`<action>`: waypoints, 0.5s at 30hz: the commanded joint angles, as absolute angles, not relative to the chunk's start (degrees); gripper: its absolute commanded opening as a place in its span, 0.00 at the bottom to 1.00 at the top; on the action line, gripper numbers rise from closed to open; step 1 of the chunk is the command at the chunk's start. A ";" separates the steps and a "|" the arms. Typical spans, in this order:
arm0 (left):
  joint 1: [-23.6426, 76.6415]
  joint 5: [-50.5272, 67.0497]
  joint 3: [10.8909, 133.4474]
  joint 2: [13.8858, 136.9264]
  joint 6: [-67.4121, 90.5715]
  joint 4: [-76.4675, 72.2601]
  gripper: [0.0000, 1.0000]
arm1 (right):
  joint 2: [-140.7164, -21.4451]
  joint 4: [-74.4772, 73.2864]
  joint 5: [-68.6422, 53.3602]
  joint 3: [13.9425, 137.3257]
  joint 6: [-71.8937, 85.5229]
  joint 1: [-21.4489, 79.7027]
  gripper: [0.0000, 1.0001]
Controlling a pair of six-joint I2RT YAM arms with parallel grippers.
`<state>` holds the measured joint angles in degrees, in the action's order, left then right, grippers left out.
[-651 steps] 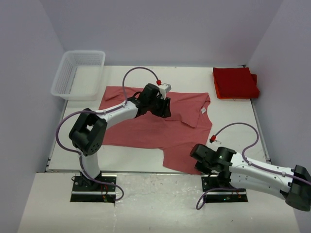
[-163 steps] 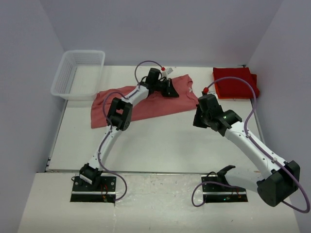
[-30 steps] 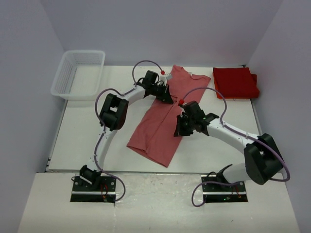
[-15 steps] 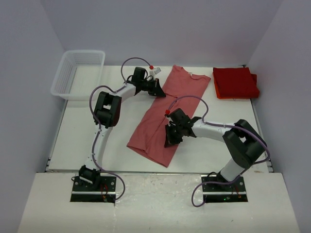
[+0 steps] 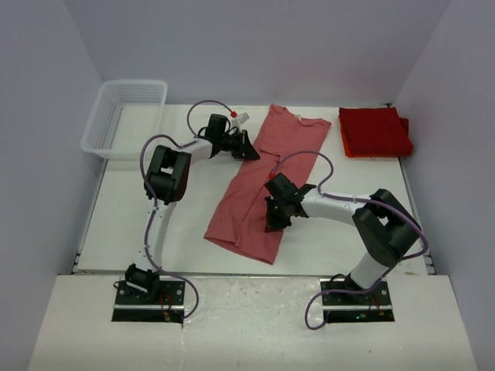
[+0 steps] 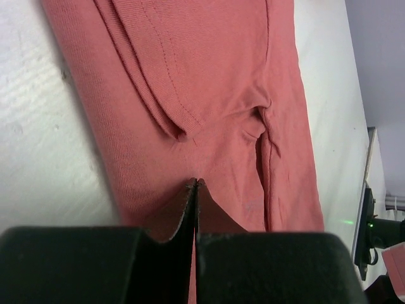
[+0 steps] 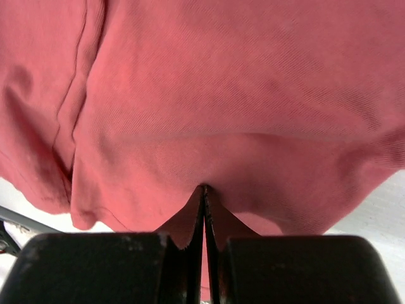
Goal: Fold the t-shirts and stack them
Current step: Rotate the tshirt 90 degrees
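The salmon t-shirt (image 5: 259, 185) lay flat on the counter (image 5: 155, 209), folded lengthwise into a long strip that ran diagonally, collar toward the far edge and hem toward the arm bases. It was thin knit, limp and light. It puckered around the sleeve seam in the left wrist view, so I judged it would drape and slide rather than hold a shape, and would skew if you pulled it from one point. You would do best to take it at two spread points along an edge or at corners, catching both layers together. The left tool (image 5: 246, 147) sat at the strip's left edge near the sleeve, jaws closed tip to tip on the cloth. The right tool (image 5: 272, 220) sat at the right edge lower down, closed likewise. Whether either pinched fabric, I could not tell. The folded red t-shirts (image 5: 375, 131) were stacked at the far right corner, well apart, and the white basket (image 5: 124, 116) stood far left.
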<state>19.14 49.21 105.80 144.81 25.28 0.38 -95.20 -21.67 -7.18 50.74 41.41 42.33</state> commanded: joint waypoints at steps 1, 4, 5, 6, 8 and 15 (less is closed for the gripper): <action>18.02 41.15 99.24 144.50 24.43 6.06 0.00 | -97.73 -25.75 2.19 50.10 44.56 42.19 0.00; 17.32 41.92 94.15 142.21 25.57 2.92 0.00 | -99.49 -26.10 3.42 51.41 44.39 42.10 0.00; 17.23 41.31 92.22 141.51 25.32 2.90 0.00 | -100.54 -27.84 4.30 52.02 44.12 42.10 0.00; 17.05 40.96 91.24 140.11 24.96 2.90 0.00 | -100.72 -28.56 4.83 52.64 44.03 42.19 0.00; 16.53 39.73 88.70 138.79 24.17 3.08 0.00 | -100.37 -28.65 4.75 52.82 43.51 42.10 0.00; 12.22 39.20 81.04 132.81 24.79 -1.41 0.00 | -98.97 -30.06 6.24 53.00 42.89 41.84 0.00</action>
<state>15.00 46.02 85.52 133.05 26.76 -5.13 -97.23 -25.36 -3.27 54.13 44.12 42.48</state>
